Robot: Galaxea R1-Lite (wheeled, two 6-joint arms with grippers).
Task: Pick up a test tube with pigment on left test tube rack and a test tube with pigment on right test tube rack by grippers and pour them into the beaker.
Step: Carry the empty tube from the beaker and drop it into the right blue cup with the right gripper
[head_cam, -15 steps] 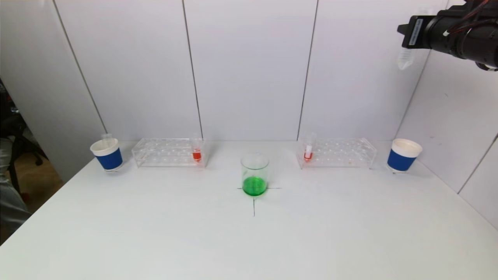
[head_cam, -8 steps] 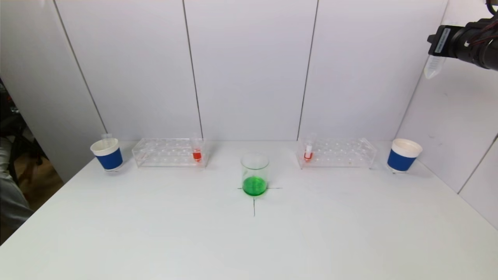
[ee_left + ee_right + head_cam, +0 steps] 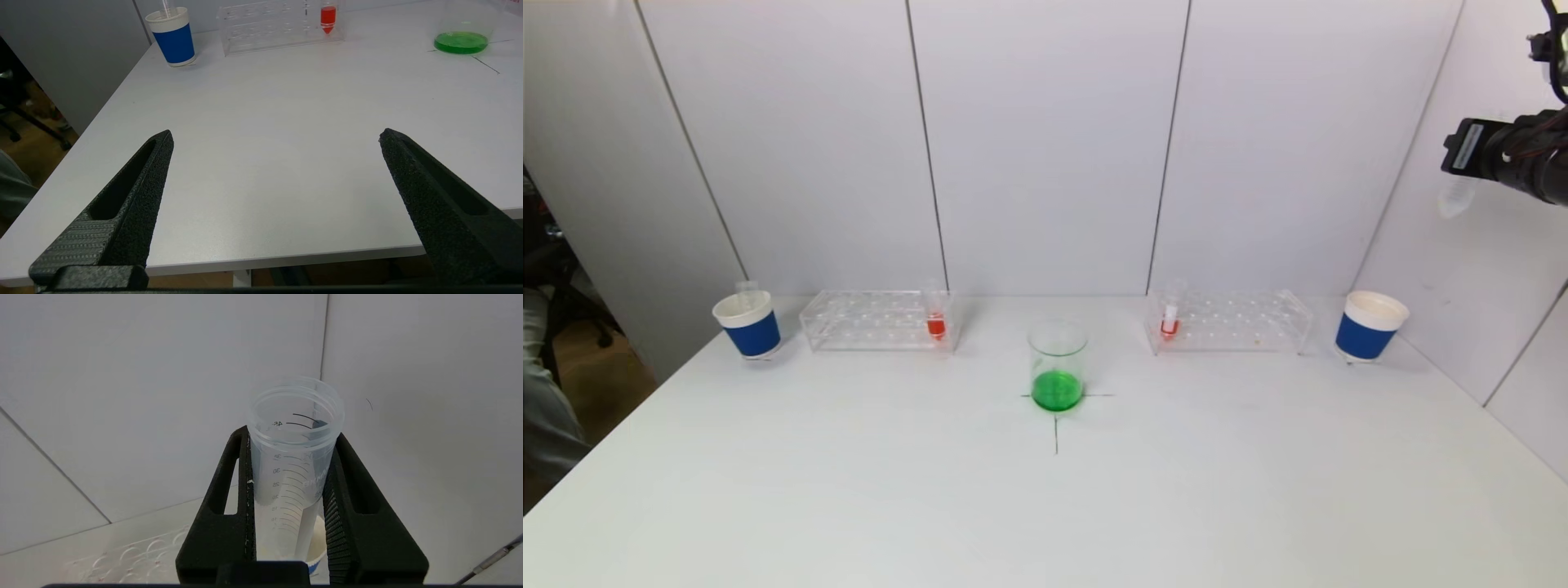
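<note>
One empty test tube point(image 3: 295, 457) sits clamped between right gripper point(image 3: 288, 457) fingers, high above the blue cup point(image 3: 1370, 327); left gripper point(image 3: 276, 136) gapes.

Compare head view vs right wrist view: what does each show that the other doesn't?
Head view only: the beaker with green liquid, the left test tube rack with a red-filled tube, the left blue cup, and a red tube in the right test tube rack.

Right wrist view only: the graduation marks and open mouth of the empty test tube, with fingers shut on it.

Both: the right gripper holding that tube, the right rack, the right blue cup.
</note>
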